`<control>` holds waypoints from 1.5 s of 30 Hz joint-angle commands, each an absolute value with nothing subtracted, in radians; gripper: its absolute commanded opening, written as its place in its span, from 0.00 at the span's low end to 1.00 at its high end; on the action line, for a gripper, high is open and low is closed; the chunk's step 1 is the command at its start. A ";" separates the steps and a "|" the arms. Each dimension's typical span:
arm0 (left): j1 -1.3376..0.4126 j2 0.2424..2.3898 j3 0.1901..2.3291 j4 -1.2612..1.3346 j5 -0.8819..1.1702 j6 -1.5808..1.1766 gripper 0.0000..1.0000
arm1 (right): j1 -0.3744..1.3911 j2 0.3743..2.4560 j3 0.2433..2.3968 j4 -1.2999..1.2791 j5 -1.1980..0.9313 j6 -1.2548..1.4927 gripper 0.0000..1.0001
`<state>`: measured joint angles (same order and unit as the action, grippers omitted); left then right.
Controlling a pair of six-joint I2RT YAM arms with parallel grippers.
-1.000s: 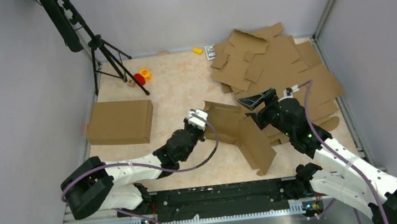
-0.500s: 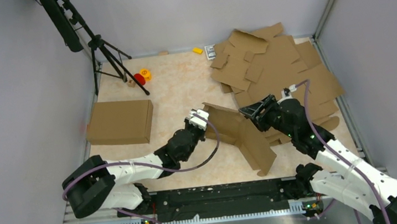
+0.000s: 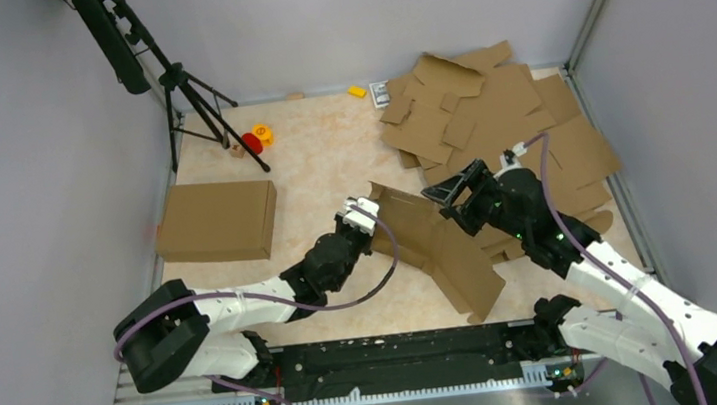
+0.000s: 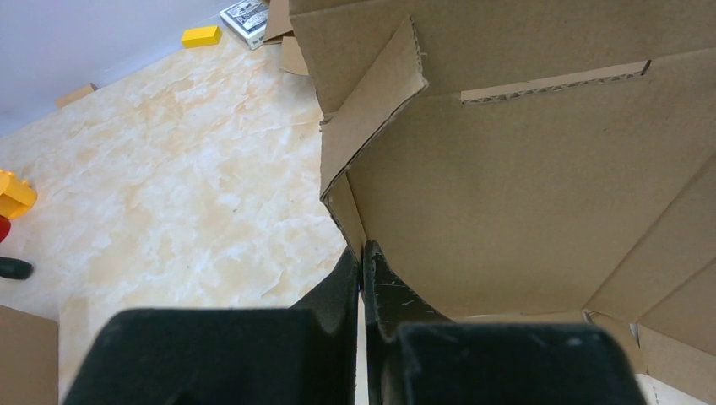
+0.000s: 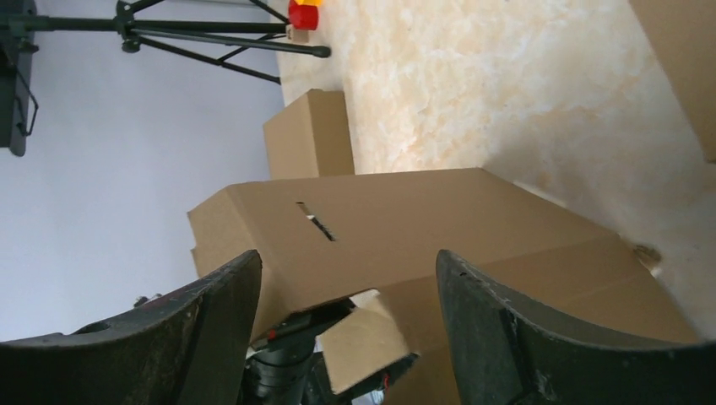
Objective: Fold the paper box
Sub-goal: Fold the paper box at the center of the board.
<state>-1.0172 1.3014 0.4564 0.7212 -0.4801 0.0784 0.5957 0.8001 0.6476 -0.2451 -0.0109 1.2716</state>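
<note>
1. Here's the change: the right hand (image 3: pixel 454 190) has turned a little, almost in place. The near flap of the plain brown corrugated cardboard paper box (image 3: pixel 445 254) has kept about the same tilt over the pale marbled worktop (image 3: pixel 320 156).
2. The paper box sits mid-worktop between the two arms, half formed. One wall is raised at its left end, and the left wrist view shows a slot cut in a panel.
3. The left hand (image 3: pixel 362 210) has its fingers pressed together, clamped on the edge of that raised left wall. I read it as an anchor, so the blank can't skid while the other side is worked.
4. The right hand has its fingers spread wide and grips nothing. It hovers near the slotted panel, and I can't tell whether it touches. It looks lined up to press or take that panel next.
5. Now the count:
   - One paper box in work.
   - One closed flat brown cardboard box (image 3: pixel 217 221) parked well apart at the left.
   - One heap of flat brown cardboard blanks (image 3: pixel 486 114) at the back right, too overlapped to number.
   - One black tripod (image 3: pixel 192 89).
   - One small yellow block (image 3: pixel 356 91).
   - One red toy (image 3: pixel 252 142) with one orange toy (image 3: pixel 263 131) by the tripod's foot.
</note>
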 commanded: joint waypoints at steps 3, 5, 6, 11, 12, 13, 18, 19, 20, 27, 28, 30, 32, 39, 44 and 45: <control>-1.023 1.304 0.478 0.702 -0.483 0.091 0.00 | 0.609 0.851 0.715 -0.162 -0.094 1.206 0.77; -1.024 1.302 0.476 0.701 -0.482 0.088 0.00 | 0.610 0.862 0.719 -0.163 -0.124 1.185 0.76; -1.024 1.301 0.476 0.701 -0.482 0.087 0.00 | 0.610 0.867 0.719 -0.170 -0.136 1.176 0.74; -1.025 1.305 0.475 0.699 -0.479 0.080 0.00 | 0.613 0.879 0.706 -0.188 -0.180 1.139 0.62; -1.025 1.306 0.476 0.699 -0.478 0.078 0.00 | 0.616 0.880 0.706 -0.195 -0.181 1.128 0.62; -1.026 1.308 0.476 0.698 -0.476 0.076 0.00 | 0.619 0.881 0.706 -0.205 -0.179 1.120 0.62; -1.026 1.316 0.483 0.688 -0.470 0.070 0.00 | 0.629 0.888 0.711 -0.247 -0.171 1.074 0.61; -1.026 1.315 0.484 0.683 -0.472 0.067 0.00 | 0.631 0.892 0.717 -0.256 -0.174 1.060 0.60; -1.026 1.314 0.485 0.678 -0.473 0.064 0.00 | 0.636 0.899 0.728 -0.272 -0.173 1.047 0.60; -1.027 1.286 0.492 0.620 -0.476 0.025 0.03 | 0.656 0.950 0.793 -0.377 -0.135 0.948 0.60; -1.025 1.279 0.491 0.613 -0.475 0.021 0.03 | 0.656 0.950 0.796 -0.387 -0.128 0.939 0.59; -1.026 1.262 0.485 0.604 -0.477 0.013 0.03 | 0.657 0.947 0.807 -0.420 -0.111 0.916 0.58; -1.026 1.247 0.477 0.597 -0.480 0.006 0.03 | 0.658 0.947 0.824 -0.448 -0.094 0.888 0.58; -1.026 1.214 0.458 0.568 -0.483 0.004 0.04 | 0.694 1.015 0.928 -0.550 -0.075 0.774 0.56; -1.025 1.199 0.445 0.573 -0.488 -0.034 0.03 | 0.735 1.026 0.958 -0.548 -0.058 0.739 0.57; -1.026 1.200 0.444 0.574 -0.487 -0.034 0.02 | 0.735 1.030 0.960 -0.545 -0.068 0.735 0.57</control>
